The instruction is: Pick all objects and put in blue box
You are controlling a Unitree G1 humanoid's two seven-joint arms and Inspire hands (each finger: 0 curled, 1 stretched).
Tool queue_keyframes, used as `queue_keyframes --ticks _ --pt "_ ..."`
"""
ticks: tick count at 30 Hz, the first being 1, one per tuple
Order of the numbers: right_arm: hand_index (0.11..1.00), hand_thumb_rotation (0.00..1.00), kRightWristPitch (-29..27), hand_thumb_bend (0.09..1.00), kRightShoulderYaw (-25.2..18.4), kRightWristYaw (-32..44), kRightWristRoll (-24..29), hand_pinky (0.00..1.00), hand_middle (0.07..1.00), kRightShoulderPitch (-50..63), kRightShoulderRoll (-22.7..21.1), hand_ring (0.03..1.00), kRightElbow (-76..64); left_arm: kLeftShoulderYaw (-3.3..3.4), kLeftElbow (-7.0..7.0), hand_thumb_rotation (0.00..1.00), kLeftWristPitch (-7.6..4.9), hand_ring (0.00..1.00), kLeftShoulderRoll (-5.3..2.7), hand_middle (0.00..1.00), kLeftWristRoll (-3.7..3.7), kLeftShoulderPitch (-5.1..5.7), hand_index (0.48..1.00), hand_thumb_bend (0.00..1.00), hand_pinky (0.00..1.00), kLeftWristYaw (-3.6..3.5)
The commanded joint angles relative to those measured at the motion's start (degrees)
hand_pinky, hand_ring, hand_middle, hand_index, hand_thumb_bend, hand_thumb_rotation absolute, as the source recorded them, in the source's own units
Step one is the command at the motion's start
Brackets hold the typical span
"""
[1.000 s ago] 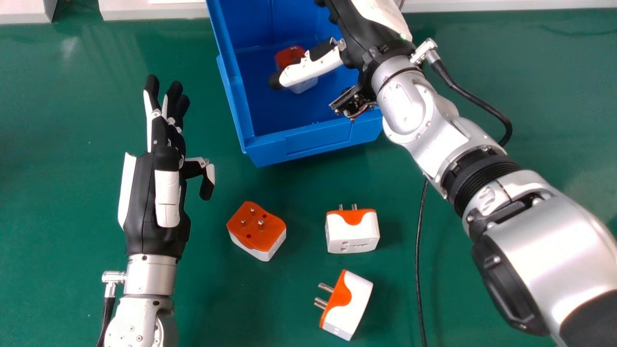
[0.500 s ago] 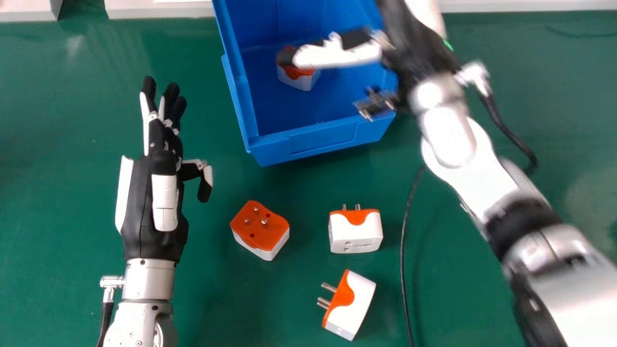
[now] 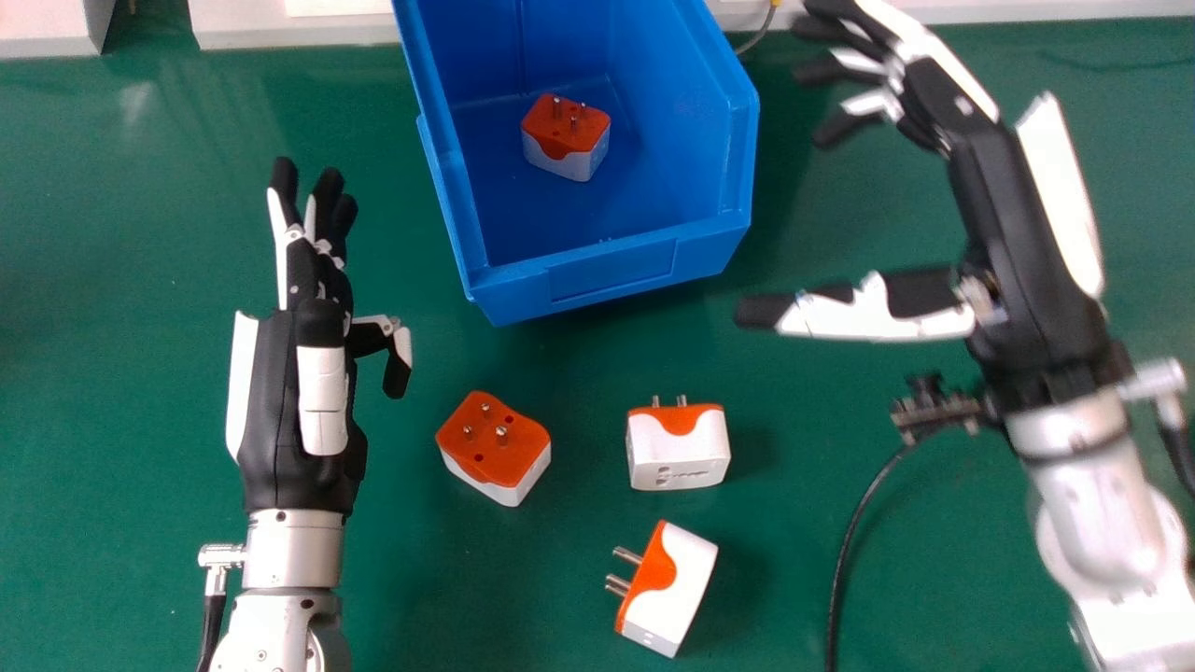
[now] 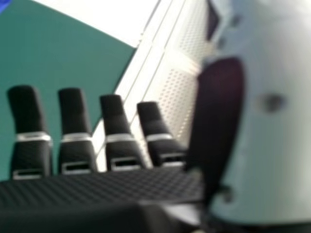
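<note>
Orange-and-white adapters (image 3: 677,453), blocky with metal pins: in the head view, three lie on the green counter (image 3: 392,597), one inside the smooth blue box (image 3: 611,273); right hand (image 3: 1036,261) and left hand (image 3: 280,401) are empty, fingers relaxed. Right hand view: black fingers (image 4: 30,110) outstretched, palm (image 4: 97,189) cross-hatched.

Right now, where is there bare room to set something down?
The green table is bare left of the left hand, and between that arm and the nearest plug. The blue box has free floor in front of its plug. It is tighter among the three table plugs and beside the box, by the right hand.
</note>
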Motion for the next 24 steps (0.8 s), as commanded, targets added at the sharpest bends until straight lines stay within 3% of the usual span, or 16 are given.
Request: queue_keyframes --ticks 1,18,24 --pt "0.795 0.27 -2.22 1.000 -1.93 -1.08 -0.53 0.54 0.782 2.24 -0.06 0.696 -2.37 -0.12 -0.93 1.00 -1.20 1.00 -0.12 1.00 0.49 0.16 1.000 1.00 0.00 0.32" --pt "0.795 0.30 -4.99 1.000 -3.12 2.02 1.55 0.54 0.776 16.13 0.27 0.697 -1.82 -0.24 -1.42 1.00 -1.12 1.00 0.12 1.00 1.07 0.85 1.000 1.00 0.00 0.53" --pt "0.797 0.31 -4.14 1.000 -2.24 3.16 1.87 0.55 0.777 19.84 1.38 0.703 -2.11 -0.27 -1.59 1.00 -0.93 1.00 0.08 1.00 0.59 0.83 1.000 1.00 0.00 -0.04"
